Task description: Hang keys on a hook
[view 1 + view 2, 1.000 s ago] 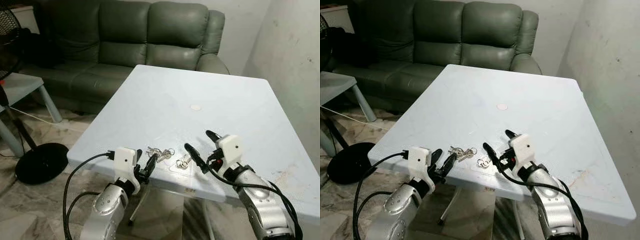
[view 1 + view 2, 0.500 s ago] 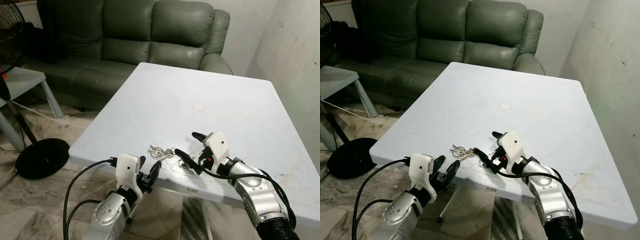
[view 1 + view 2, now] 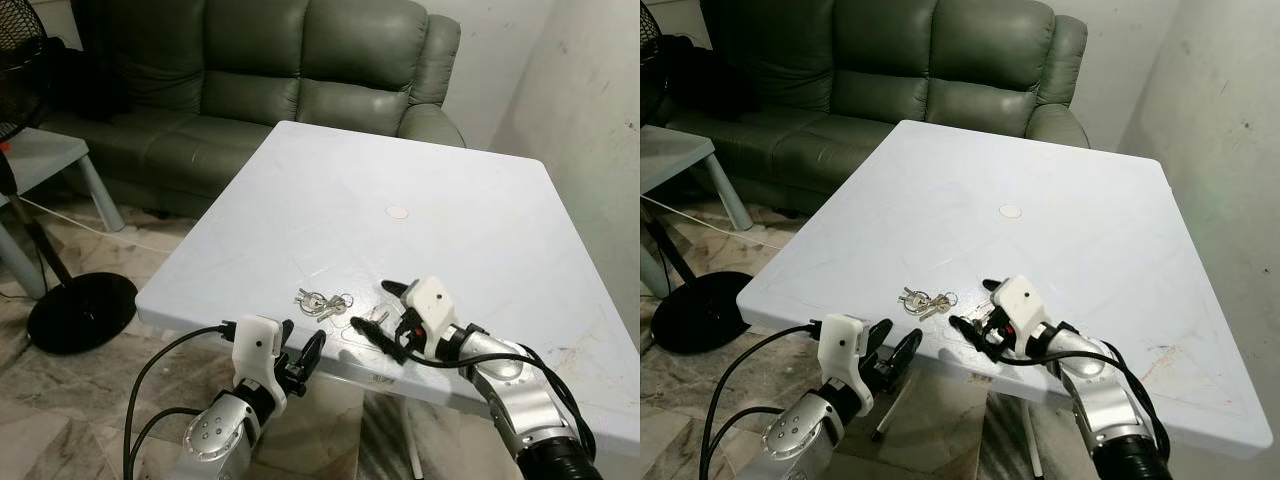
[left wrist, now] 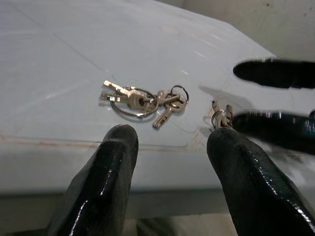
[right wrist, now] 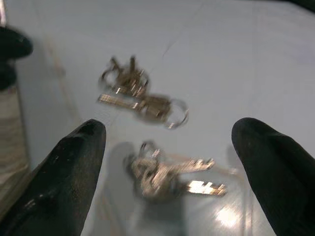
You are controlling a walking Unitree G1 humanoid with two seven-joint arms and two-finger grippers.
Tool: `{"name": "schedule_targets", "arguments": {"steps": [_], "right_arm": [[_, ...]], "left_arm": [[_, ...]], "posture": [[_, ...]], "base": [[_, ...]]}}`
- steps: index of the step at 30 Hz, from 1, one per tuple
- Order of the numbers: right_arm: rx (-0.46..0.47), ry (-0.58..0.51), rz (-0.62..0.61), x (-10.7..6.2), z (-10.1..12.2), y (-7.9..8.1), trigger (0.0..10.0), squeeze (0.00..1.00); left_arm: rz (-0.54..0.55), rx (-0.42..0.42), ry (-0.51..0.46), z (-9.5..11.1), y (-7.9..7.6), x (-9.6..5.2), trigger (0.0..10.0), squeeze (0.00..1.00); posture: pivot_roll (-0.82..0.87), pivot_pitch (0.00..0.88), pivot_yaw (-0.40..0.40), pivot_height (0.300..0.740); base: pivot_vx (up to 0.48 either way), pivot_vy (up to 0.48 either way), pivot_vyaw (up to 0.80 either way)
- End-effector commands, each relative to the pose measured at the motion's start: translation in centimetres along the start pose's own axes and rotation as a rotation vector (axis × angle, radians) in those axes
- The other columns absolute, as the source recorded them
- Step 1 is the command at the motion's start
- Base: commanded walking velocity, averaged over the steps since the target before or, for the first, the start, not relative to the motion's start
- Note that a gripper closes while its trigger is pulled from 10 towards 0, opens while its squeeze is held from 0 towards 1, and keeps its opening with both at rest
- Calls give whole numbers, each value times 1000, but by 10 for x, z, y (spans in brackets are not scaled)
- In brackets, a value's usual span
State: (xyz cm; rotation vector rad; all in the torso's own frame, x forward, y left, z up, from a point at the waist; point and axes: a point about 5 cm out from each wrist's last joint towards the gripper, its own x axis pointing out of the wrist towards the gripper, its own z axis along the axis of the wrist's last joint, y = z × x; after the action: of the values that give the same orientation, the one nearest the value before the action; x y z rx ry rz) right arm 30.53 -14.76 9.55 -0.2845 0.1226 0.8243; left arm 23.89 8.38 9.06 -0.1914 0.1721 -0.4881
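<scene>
Two key bunches near table (image 3: 450,190) edge, none picked.
Right gripper (image 5: 167,172) fingers apart, straddling small bunch (image 5: 167,173) for pinch; left gripper (image 3: 300,357) apart, at edge.

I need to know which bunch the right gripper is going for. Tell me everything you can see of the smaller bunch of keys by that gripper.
The smaller bunch of keys is a few silvery metal keys on a small ring, lying flat on the pale blue table near its front edge. It lies between the open fingers of the right gripper, apart from both. The larger bunch of keys lies apart on the robot's left. Blur hides the key count.
</scene>
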Motion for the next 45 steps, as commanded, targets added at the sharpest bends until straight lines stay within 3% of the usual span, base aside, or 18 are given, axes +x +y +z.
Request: {"name": "schedule_targets", "arguments": {"steps": [1, 7, 8, 9, 10, 11, 12, 13, 14, 15, 17, 18, 19, 20, 21, 22, 29, 45], "right_arm": [[-11, 25, 22, -3, -4, 1, 10000, 0], [-14, 34, 59, -3, -7, 7, 9765, 0], [-13, 25, 67, -1, -6, 10, 5686, 0], [-10, 13, 75, 0, -5, 12, 2471, 0], [-8, 5, 80, 0, -4, 13, 0, 0], [-3, 3, 84, 1, -4, 14, 0, 0], [5, 2, 85, 2, -3, 15, 2118, 0], [11, 2, 85, 3, -3, 16, 2118, 0], [10, 1, 88, 3, -3, 17, 1216, 0], [25, 2, 90, 5, -2, 18, 3020, 0], [34, -5, 101, 6, -1, 19, 2314, 0], [35, -9, 104, 7, 0, 20, 2706, 0], [56, -6, 107, 8, 1, 20, 5843, 0], [73, -14, 114, 9, 2, 21, 7843, 0], [84, -21, 120, 10, 4, 22, 8275, 0], [101, -26, 118, 11, 5, 23, 10000, 0], [177, -8, 75, 21, 9, 22, 10000, 0], [79, 23, -76, 24, 6, 9, 9608, 0]], "left_arm": [[-2, 10, -6, 4, -3, -2, 10000, 0], [2, 6, -2, 3, -3, -3, 10000, 0], [3, 4, -1, 3, -3, -3, 10000, 0], [3, 3, -1, 3, -3, -3, 10000, 0], [3, 3, -1, 3, -4, -3, 10000, 0], [2, 2, 1, 3, -4, -3, 10000, 0], [1, 1, 1, 3, -4, -3, 10000, 0], [1, 1, 1, 3, -4, -3, 10000, 0], [0, 1, 2, 3, -5, -3, 10000, 0], [0, 0, 4, 2, -4, -3, 10000, 0], [1, 1, 5, 2, -4, -3, 10000, 0], [0, 1, 5, 2, -5, -3, 10000, 0], [1, 2, 6, 3, -5, -3, 10000, 0], [1, 2, 6, 3, -4, -3, 10000, 0], [1, 2, 6, 3, -4, -3, 10000, 0], [2, 3, 6, 3, -4, -2, 10000, 0], [2, 1, 6, 3, -4, -2, 10000, 0], [1, 2, 6, 3, -6, -1, 10000, 0]], "posture": [[66, 57, -74, 740], [68, 60, -77, 740], [68, 60, -78, 740], [69, 60, -79, 740], [69, 60, -79, 740], [69, 60, -79, 740], [70, 60, -78, 740], [70, 60, -78, 740], [70, 61, -78, 740], [70, 60, -77, 740], [71, 62, -78, 740], [71, 62, -78, 740], [70, 62, -77, 740], [70, 62, -77, 740], [71, 62, -78, 740], [71, 62, -78, 740], [71, 62, -78, 740], [77, 54, -82, 740]], "base": [[0, 0, 0], [0, 0, 0], [0, 0, 0], [0, 0, 0], [0, 0, 0], [0, 0, 0], [0, 0, 0], [0, 0, 0], [0, 0, 0], [0, 0, 0], [0, 0, 0], [0, 0, 0], [0, 0, 0], [0, 0, 0], [0, 0, 0], [0, 0, 0], [0, 0, 0], [0, 0, 0]]}}
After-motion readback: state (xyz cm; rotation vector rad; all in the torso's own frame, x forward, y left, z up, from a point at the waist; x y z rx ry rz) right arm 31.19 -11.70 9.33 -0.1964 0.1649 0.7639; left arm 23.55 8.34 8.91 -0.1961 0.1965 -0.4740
